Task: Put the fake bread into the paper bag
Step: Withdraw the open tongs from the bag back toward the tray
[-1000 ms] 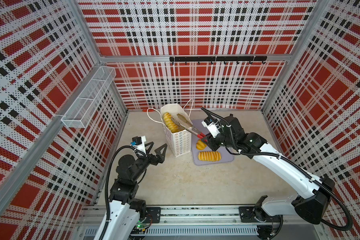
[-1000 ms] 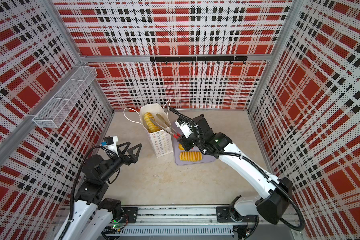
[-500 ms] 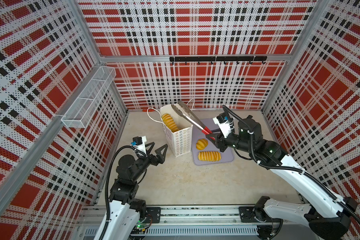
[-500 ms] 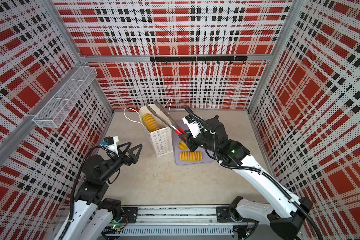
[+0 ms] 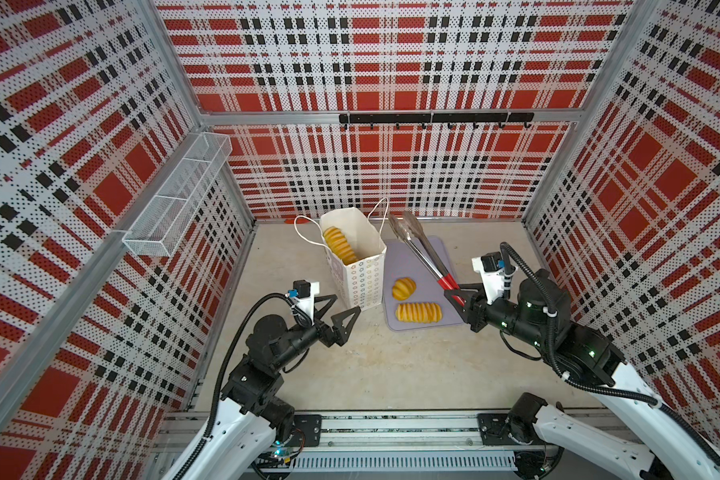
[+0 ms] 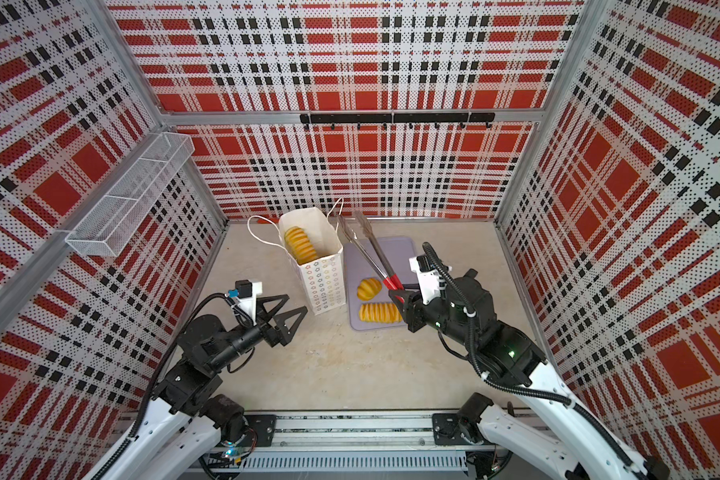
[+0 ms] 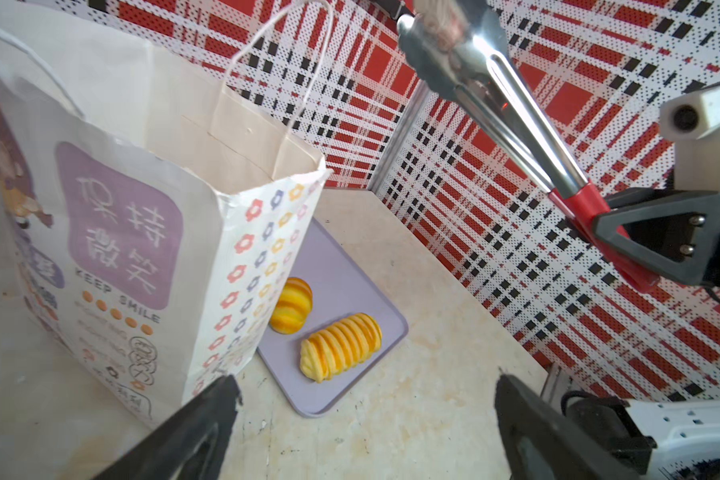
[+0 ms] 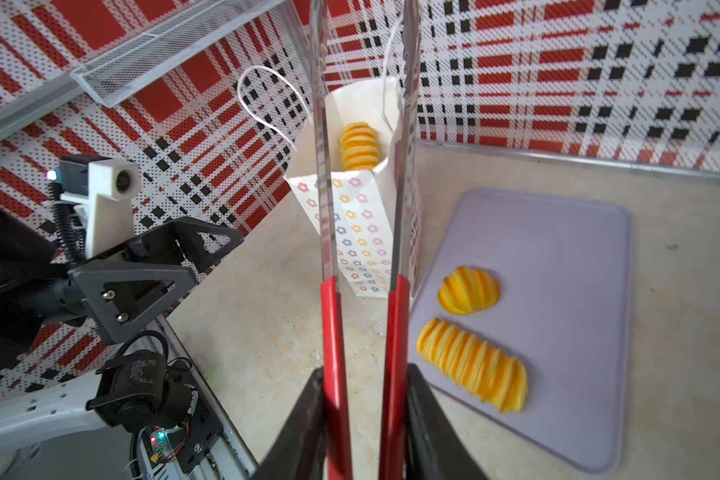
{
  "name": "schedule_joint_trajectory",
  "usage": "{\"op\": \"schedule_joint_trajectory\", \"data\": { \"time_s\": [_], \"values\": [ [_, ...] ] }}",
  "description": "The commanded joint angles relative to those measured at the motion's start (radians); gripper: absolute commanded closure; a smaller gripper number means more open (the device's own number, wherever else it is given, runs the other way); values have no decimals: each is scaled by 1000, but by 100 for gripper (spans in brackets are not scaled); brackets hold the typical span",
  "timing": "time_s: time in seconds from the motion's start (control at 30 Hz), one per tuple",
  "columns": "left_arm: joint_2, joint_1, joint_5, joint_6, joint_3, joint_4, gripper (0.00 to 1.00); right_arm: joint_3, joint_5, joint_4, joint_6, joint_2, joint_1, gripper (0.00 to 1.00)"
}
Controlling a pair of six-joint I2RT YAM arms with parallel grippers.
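The white paper bag stands upright at the back left of the table, with a ridged fake bread loaf inside. To its right lies a lilac tray carrying a small round bread and a long ridged loaf. My right gripper is shut on the red handles of metal tongs; their tips are apart and empty above the tray's far end. My left gripper stays open and empty near the bag's front corner.
A white wire basket hangs on the left wall and a black hook rail on the back wall. Plaid walls close three sides. Both arm bases sit on a metal rail at the front edge.
My right arm has drawn back to the right, lifting the tongs out of the bag's mouth to above the tray. The left arm has moved a little to the right.
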Motion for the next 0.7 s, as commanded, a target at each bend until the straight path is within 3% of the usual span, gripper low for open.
{"op": "schedule_joint_trajectory", "data": {
  "time_s": [0.0,0.3,0.67],
  "values": [
    [14,-75,-75,14,5,-23,0,-42,75,-100,152,-71,4,68],
    [123,-202,-123,14,24,-45,1,-181,39,-189,303,-105,3,69],
    [230,-223,-164,73,78,-81,2,-242,-117,-116,270,22,-82,69]
  ]
}}
